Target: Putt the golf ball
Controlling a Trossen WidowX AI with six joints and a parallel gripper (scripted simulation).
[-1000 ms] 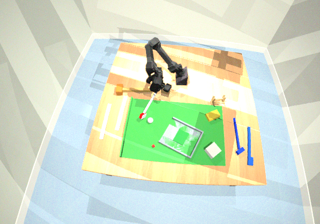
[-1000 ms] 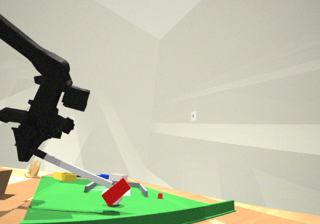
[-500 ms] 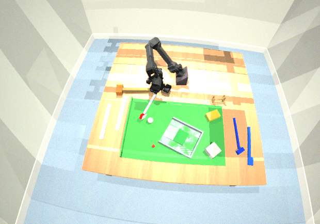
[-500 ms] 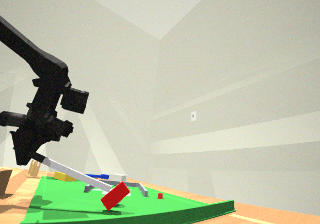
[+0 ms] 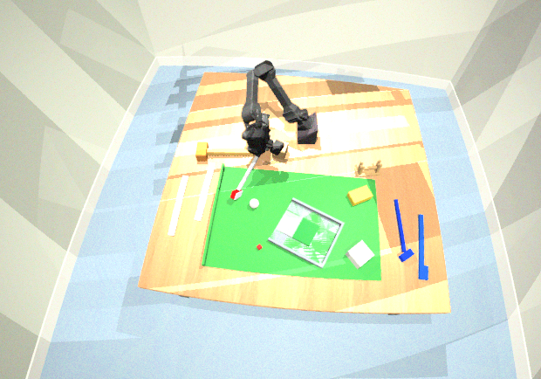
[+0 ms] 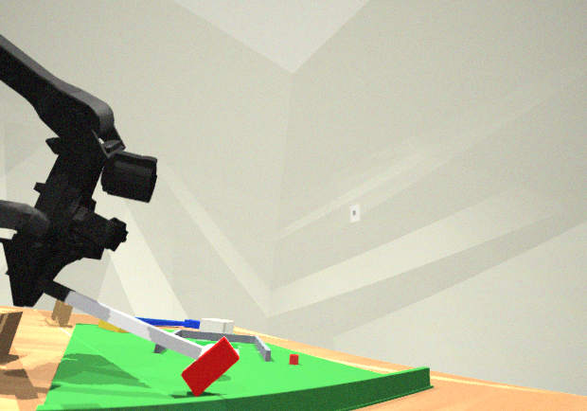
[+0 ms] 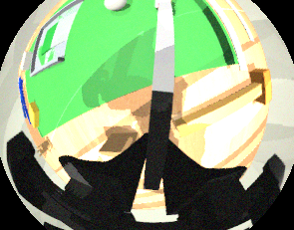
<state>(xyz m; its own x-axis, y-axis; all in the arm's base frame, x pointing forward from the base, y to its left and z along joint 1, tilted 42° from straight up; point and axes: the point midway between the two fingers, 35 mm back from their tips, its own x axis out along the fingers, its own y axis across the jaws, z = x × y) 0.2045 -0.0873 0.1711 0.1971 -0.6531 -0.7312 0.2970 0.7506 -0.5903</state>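
The gripper (image 5: 257, 150) is clamped on the red putter's (image 5: 243, 182) handle.
Its red head (image 5: 236, 194) sits low on the green mat (image 5: 244, 234), left of centre, just beside the white golf ball (image 5: 254, 203).

red putter held low beside the golf ball

the red putter (image 5: 243, 182) has a grey shaft with a dark grip end and a red block head, slanting down to the green mat (image 5: 244, 243), head tilted at the surface. the white golf ball (image 5: 254, 203) rests just beside the head. the raised green (image 5: 305, 230), framed by grey ramps, sits mid-mat.
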